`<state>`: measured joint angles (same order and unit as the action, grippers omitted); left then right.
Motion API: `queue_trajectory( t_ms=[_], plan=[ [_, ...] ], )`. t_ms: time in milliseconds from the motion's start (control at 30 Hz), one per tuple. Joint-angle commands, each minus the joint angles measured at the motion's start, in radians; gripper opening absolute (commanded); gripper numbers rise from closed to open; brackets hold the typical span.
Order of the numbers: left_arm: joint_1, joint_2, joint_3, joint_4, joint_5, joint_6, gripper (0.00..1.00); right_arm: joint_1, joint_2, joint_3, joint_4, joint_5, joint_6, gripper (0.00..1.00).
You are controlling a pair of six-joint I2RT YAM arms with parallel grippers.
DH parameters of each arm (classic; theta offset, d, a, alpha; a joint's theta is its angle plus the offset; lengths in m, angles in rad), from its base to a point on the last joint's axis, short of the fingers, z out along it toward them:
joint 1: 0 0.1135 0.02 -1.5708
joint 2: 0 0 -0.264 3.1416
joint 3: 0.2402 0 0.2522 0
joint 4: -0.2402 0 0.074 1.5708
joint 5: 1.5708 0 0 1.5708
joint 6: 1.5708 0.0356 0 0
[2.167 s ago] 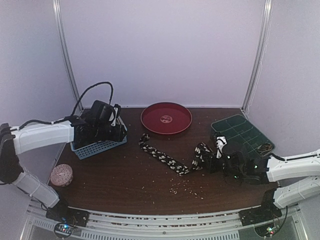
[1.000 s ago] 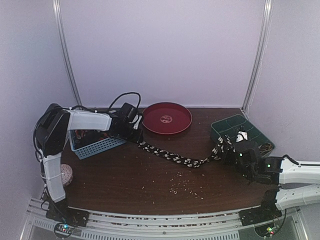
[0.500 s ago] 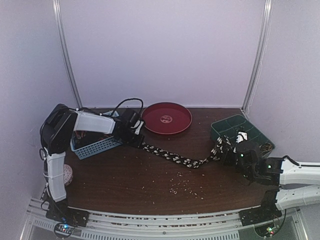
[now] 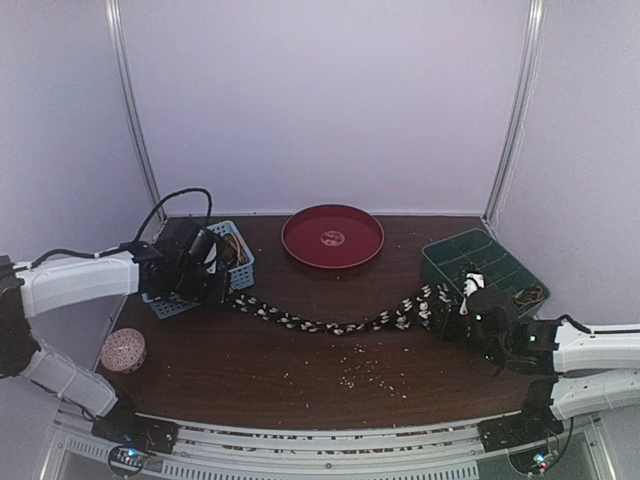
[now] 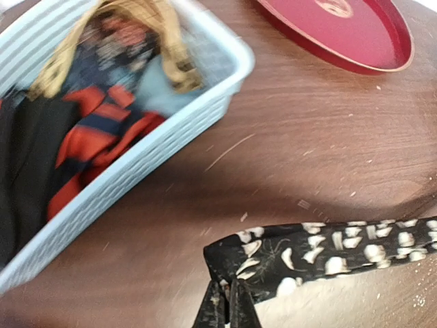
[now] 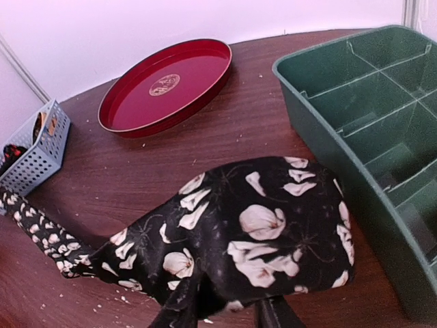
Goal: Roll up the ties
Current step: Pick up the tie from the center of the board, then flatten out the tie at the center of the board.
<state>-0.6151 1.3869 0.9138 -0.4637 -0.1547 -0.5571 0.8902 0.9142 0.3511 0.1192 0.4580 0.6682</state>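
Note:
A dark tie with pale petal marks lies stretched across the table from left to right. My left gripper is shut on its narrow end, just in front of the blue basket; in the left wrist view the gripper pinches the fabric's tip. The wide end drapes over my right gripper, whose fingers stand apart beneath the cloth. In the top view that gripper sits beside the green tray. Other ties, red, navy and dark, are bundled in the basket.
The blue basket stands at the back left, a red round plate at the back centre, and a green compartment tray at the right. A speckled pinkish ball lies near the left edge. Pale crumbs dot the front middle.
My left gripper shut on the narrow end and drew it left and nearer, so the tie now lies straighter. The right gripper's fingers have parted under the wide end.

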Motion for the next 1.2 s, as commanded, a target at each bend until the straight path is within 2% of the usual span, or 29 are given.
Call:
queue_trajectory(
  t_ms=[0,133,267,500,567,667,733,767,867,1000,1167],
  plan=[
    [0.006,-0.110,-0.088,-0.131,-0.098,-0.119,0.00,-0.004,0.057,0.069,-0.129,0.000,0.095,0.41],
    [0.005,-0.210,-0.151,-0.147,-0.127,-0.152,0.00,-0.003,0.112,0.204,-0.296,-0.021,0.208,0.52],
    [0.006,-0.261,-0.181,-0.150,-0.142,-0.159,0.00,-0.002,0.160,0.265,-0.322,0.039,0.287,0.63],
    [0.006,-0.369,-0.213,-0.161,-0.202,-0.189,0.00,-0.005,0.422,0.456,-0.390,0.181,0.345,0.66],
    [0.008,-0.398,-0.213,-0.148,-0.224,-0.197,0.00,-0.008,0.542,0.526,-0.485,0.209,0.427,0.67],
    [0.006,-0.422,-0.213,-0.144,-0.249,-0.213,0.00,-0.028,0.706,0.651,-0.680,0.219,0.645,0.67],
    [0.007,-0.433,-0.221,-0.138,-0.254,-0.213,0.00,-0.053,0.815,0.786,-0.872,0.217,0.814,0.66],
    [0.007,-0.438,-0.224,-0.136,-0.252,-0.210,0.00,-0.064,0.861,0.830,-0.919,0.204,0.848,0.66],
    [0.007,-0.444,-0.231,-0.138,-0.253,-0.206,0.00,-0.080,0.925,0.879,-0.906,0.158,0.871,0.65],
    [0.008,-0.457,-0.237,-0.137,-0.252,-0.205,0.00,-0.110,0.937,0.848,-0.807,0.125,0.897,0.61],
    [0.008,-0.459,-0.235,-0.131,-0.256,-0.205,0.00,-0.128,0.940,0.849,-0.828,0.132,0.936,0.56]
  ],
)
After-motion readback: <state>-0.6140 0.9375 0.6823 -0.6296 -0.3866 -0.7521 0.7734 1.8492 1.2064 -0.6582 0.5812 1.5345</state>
